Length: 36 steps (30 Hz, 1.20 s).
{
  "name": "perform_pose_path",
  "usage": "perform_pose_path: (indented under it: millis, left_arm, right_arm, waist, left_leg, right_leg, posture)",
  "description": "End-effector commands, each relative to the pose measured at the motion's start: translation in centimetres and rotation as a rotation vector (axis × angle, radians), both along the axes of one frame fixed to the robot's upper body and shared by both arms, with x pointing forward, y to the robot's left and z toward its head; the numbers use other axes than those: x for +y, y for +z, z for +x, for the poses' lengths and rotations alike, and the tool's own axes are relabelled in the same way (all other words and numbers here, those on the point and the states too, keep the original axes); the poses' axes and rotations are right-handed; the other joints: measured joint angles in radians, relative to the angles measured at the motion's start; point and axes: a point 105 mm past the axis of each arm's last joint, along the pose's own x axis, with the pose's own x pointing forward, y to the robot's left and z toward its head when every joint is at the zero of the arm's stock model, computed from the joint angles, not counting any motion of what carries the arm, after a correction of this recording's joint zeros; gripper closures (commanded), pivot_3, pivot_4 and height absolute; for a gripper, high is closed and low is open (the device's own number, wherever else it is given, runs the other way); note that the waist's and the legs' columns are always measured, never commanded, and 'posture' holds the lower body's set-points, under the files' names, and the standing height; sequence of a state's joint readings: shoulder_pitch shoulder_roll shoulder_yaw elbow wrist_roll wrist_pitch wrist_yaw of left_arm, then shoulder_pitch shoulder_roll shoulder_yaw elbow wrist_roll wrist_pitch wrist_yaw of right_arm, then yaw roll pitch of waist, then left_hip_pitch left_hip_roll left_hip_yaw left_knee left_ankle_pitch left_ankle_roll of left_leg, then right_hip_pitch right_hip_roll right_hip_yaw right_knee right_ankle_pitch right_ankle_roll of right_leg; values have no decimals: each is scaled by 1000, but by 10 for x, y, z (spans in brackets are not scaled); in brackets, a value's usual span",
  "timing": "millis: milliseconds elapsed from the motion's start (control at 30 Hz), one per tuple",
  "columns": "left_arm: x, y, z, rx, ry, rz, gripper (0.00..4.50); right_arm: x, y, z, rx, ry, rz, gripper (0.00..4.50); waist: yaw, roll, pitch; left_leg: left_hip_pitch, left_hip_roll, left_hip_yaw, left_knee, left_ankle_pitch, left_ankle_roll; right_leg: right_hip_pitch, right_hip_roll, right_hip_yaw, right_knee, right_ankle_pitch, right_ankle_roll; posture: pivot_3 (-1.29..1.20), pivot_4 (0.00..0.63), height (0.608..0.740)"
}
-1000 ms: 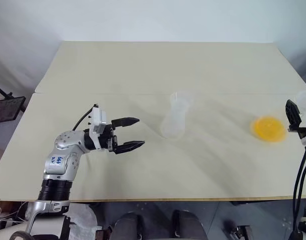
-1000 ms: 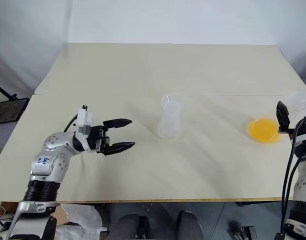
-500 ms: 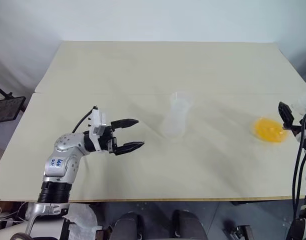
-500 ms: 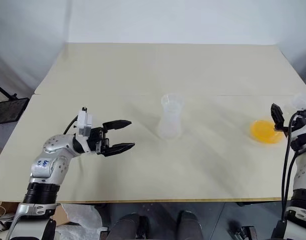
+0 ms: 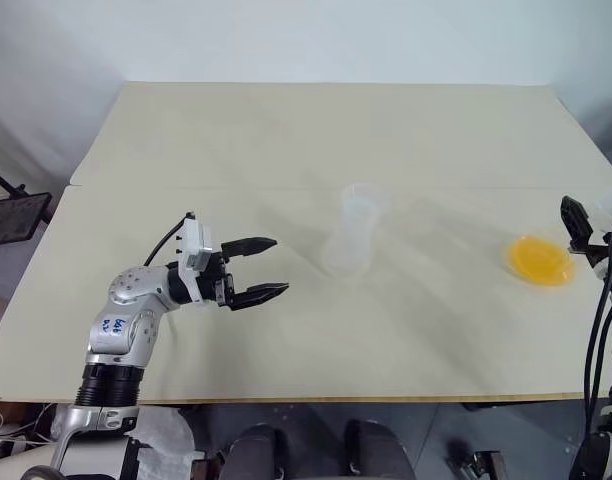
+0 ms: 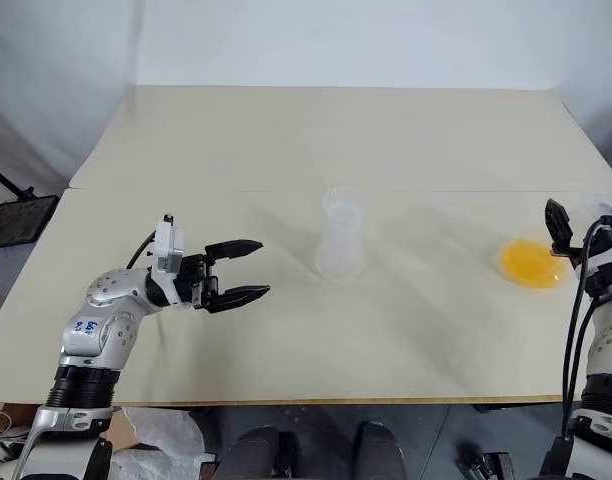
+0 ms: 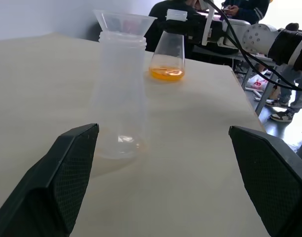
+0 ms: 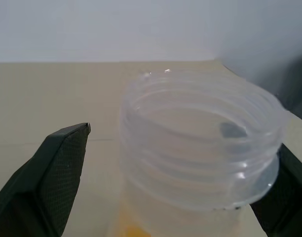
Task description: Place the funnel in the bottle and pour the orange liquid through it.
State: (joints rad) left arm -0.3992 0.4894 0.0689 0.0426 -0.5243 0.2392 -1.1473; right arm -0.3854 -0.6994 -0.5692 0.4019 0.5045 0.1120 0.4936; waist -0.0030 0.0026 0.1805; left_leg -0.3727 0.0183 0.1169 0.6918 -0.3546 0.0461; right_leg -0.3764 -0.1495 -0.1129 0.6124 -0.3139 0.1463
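The clear bottle (image 5: 350, 240) stands upright mid-table, and the small clear funnel (image 7: 124, 20) sits in its neck. My left gripper (image 5: 279, 265) is open, level with the bottle and a short way to its left, pointing at it. The orange liquid (image 5: 539, 260) pools in the base of a clear flask-like vessel (image 7: 167, 54) near the table's right edge. My right gripper (image 8: 185, 143) is open, its fingers (image 8: 52, 177) standing on either side of that vessel's threaded neck (image 8: 200, 148) with a gap beside it.
The beige table (image 5: 286, 140) stretches wide behind the bottle, with a seam running across its middle. Its right edge lies close to the orange-liquid vessel. In the left wrist view, people and equipment (image 7: 269, 39) stand beyond the table.
My right gripper has shifted slightly at the orange-liquid vessel's neck. The left arm, the bottle and the funnel have not moved.
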Motion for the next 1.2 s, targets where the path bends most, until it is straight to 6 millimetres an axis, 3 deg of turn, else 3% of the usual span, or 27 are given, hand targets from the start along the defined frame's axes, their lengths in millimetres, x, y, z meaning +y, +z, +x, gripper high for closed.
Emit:
perform_pose_path:
  millis: [33, 167, 300, 433, 667, 800, 900, 1067, 1200]
  left_arm:
    - [-2, 9, -4, -49, -13, -9, 0]
    - [-1, 9, -3, -51, -11, -13, 0]
    - [-2, 10, -3, -55, -11, -18, 0]
    - [-2, 14, -3, -48, 1, -58, 0]
    - [-6, 22, -2, -30, 9, -110, 0]
    - [-9, 24, 0, -32, 16, -128, 0]
    - [-14, 27, 3, -66, 42, -135, 0]
    - [-15, 26, 7, -92, 68, -119, 0]
    - [-15, 24, 8, -95, 76, -118, 0]
  right_arm:
    - [-9, 14, -7, -58, -30, -4, 566]
    - [-10, 16, -8, -71, -42, -7, 1922]
    - [-7, 18, -7, -83, -31, -10, 2027]
    - [12, 39, -4, -160, 31, -36, 2027]
    - [113, 87, 9, -207, 229, -391, 2027]
    - [149, 94, 16, -177, 245, -544, 2027]
    - [182, 93, 17, -188, 256, -755, 2027]
    - [210, 85, 19, -233, 225, -1041, 2027]
    - [221, 89, 16, -312, 196, -1155, 2027]
  waist:
    - [0, 0, 0]
    - [0, 0, 0]
    - [0, 0, 0]
    - [0, 1, 0]
    - [-11, 6, 4]
    - [-4, 6, 4]
    - [7, 6, 4]
    - [3, 6, 4]
    - [-1, 6, 4]
  left_leg:
    - [0, 0, 0, 0, 0, 0]
    - [0, 0, 0, 0, 0, 0]
    - [0, 0, 0, 0, 0, 0]
    - [0, 0, 0, 0, 0, 0]
    - [0, 1, 0, -1, 0, 0]
    - [0, 1, -1, -1, 0, -1]
    - [-3, -1, -4, 0, 0, 0]
    - [-5, -2, -5, 0, 0, 0]
    - [-5, -2, -5, 0, 0, -1]
  right_leg:
    - [0, 0, 0, 0, 0, 0]
    - [0, 0, 0, 0, 0, 0]
    - [0, 0, 0, 0, 0, 0]
    - [0, 0, 0, 0, 0, 0]
    - [-1, 0, 0, 0, 0, 0]
    - [-1, 0, -1, 1, 0, 0]
    - [-1, -1, -3, 0, 0, 0]
    - [-1, -1, -5, -2, 1, 1]
    - [-2, -1, -5, -2, 0, 1]
  posture:
    - [0, 150, 740]
    - [0, 150, 740]
    - [0, 150, 740]
    - [0, 150, 740]
    - [0, 150, 740]
    - [0, 150, 740]
    - [0, 150, 740]
    - [0, 150, 740]
    - [0, 150, 740]
